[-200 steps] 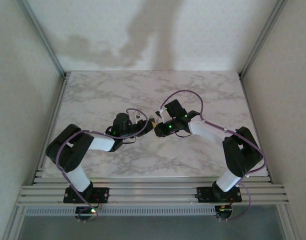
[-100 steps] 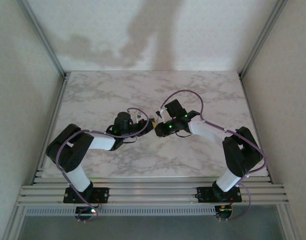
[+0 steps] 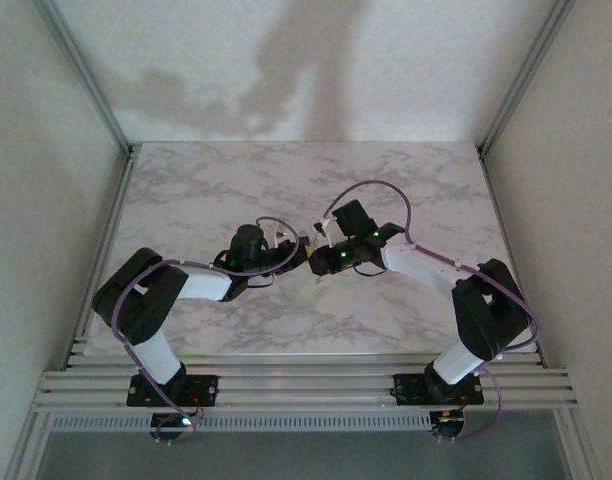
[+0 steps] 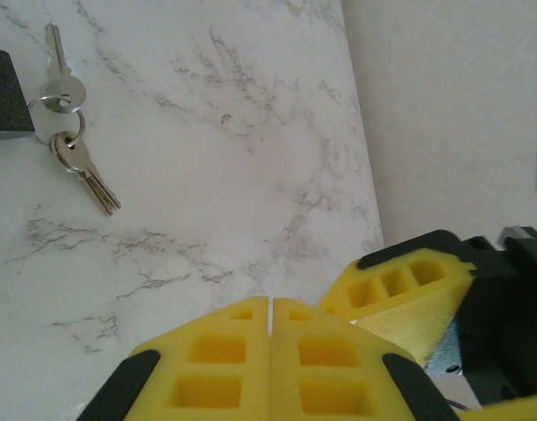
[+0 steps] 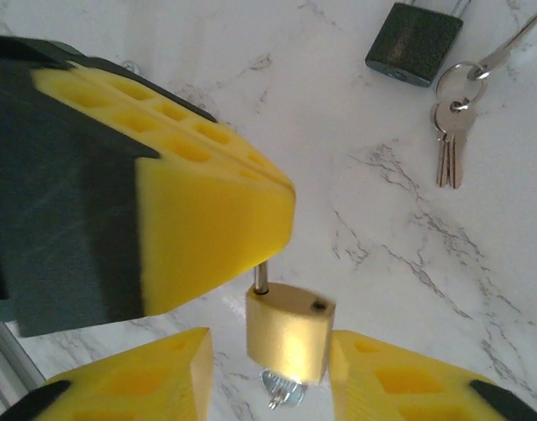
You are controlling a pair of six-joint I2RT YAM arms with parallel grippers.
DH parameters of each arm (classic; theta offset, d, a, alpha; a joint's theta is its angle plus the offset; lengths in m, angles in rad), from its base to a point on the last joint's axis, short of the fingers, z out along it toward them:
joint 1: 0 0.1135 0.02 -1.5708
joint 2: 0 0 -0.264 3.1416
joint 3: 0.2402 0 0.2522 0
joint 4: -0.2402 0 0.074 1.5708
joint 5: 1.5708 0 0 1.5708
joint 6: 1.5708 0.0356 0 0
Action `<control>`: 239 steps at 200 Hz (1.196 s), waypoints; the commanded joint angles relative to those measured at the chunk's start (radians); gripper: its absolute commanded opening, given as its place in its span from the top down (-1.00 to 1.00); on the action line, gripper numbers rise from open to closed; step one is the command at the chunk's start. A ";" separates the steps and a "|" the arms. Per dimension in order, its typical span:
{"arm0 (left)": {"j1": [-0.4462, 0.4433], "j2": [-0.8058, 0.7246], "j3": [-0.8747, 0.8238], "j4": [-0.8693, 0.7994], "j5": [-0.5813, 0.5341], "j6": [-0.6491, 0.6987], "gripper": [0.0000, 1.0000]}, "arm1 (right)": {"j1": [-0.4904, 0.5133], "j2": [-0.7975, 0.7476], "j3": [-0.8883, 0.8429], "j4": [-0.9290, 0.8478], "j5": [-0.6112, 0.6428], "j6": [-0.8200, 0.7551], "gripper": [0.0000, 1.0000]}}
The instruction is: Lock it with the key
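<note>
Compared with one second ago, the right arm's elbow is sitting a little further out toward the table's right side, while both wrists are still meeting over the middle of the marble table (image 3: 216,180).

Behind the meeting point a dark padlock (image 5: 415,42) is lying flat, and a ring of spare keys (image 5: 453,132) is resting just beside it; nothing is standing between them and the arms.

Both arms are bending inward at the elbows, with the forearms pointing at each other.

The left gripper (image 4: 270,303) is pressing its yellow fingers together on the shackle of the brass padlock (image 5: 290,329), which is hanging above the table.

The right gripper (image 5: 270,351) is holding its fingers apart, one on each side of the padlock's body, gripping nothing. A key (image 5: 282,390) is sticking out from the padlock's underside.
</note>
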 commanded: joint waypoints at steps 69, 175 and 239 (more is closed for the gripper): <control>-0.007 -0.016 0.005 0.003 -0.032 0.020 1.00 | 0.027 -0.048 -0.093 0.087 -0.026 0.029 0.06; -0.006 -0.022 0.000 0.019 -0.009 0.019 1.00 | 0.059 -0.003 -0.052 0.094 0.114 0.051 0.23; -0.007 -0.022 -0.001 0.034 0.007 0.014 1.00 | 0.060 0.031 -0.026 0.108 0.081 0.059 0.32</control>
